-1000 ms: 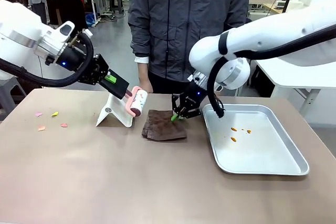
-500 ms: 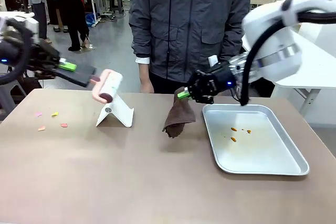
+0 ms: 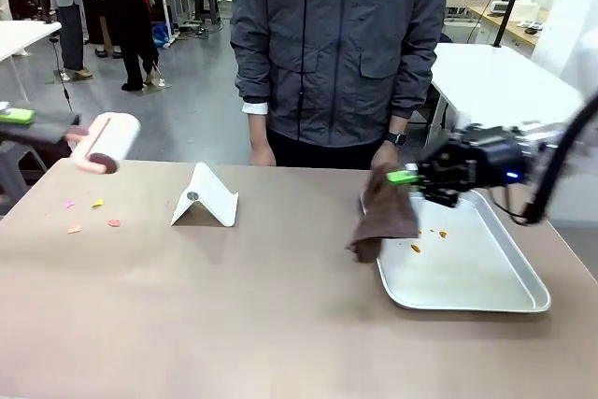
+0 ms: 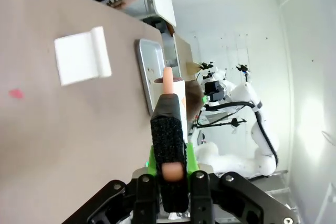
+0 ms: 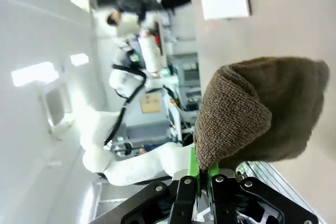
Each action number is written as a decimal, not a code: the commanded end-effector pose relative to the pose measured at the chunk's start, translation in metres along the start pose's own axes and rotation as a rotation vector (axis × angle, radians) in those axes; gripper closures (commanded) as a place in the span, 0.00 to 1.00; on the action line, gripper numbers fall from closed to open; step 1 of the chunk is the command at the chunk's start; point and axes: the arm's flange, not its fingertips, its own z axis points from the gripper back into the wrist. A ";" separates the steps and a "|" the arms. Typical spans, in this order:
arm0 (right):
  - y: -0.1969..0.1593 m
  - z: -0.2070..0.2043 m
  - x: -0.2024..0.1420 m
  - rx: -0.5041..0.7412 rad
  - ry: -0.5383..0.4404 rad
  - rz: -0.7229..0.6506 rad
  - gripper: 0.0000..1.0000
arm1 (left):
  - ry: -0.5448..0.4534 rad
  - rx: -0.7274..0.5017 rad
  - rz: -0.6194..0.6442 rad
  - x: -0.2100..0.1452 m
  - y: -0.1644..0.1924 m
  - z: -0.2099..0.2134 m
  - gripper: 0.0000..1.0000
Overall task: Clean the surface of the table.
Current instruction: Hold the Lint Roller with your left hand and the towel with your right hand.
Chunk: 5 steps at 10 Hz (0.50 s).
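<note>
The table (image 3: 234, 324) filled the foreground, scraps (image 3: 92, 215) at nine o'clock. The left gripper (image 4: 168, 167), clamped on the roller (image 3: 105, 142), had swung toward them, seemingly ready to roll. The right gripper (image 3: 408, 177), pinching the cloth (image 3: 381, 217), had lifted it toward three o'clock.

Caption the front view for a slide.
Right gripper holds a brown cloth by the metal tray; left gripper holds a lint roller.

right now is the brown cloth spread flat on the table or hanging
Hanging, bunched: the brown cloth droops from the right gripper, fingers pinching its top, by the metal tray. Whether its tip touches the table: cannot tell.
</note>
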 end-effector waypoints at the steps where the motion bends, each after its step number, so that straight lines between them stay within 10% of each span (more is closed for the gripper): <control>1: -0.012 0.063 -0.019 0.132 -0.128 0.052 1.00 | 0.081 -0.018 0.002 0.002 0.024 0.027 1.00; 2: -0.020 0.094 -0.029 0.168 -0.133 0.075 1.00 | 0.181 -0.026 -0.024 -0.008 0.040 0.045 1.00; 5: -0.053 0.154 -0.030 0.201 -0.218 0.041 1.00 | 0.027 -0.113 -0.068 -0.026 0.076 0.096 1.00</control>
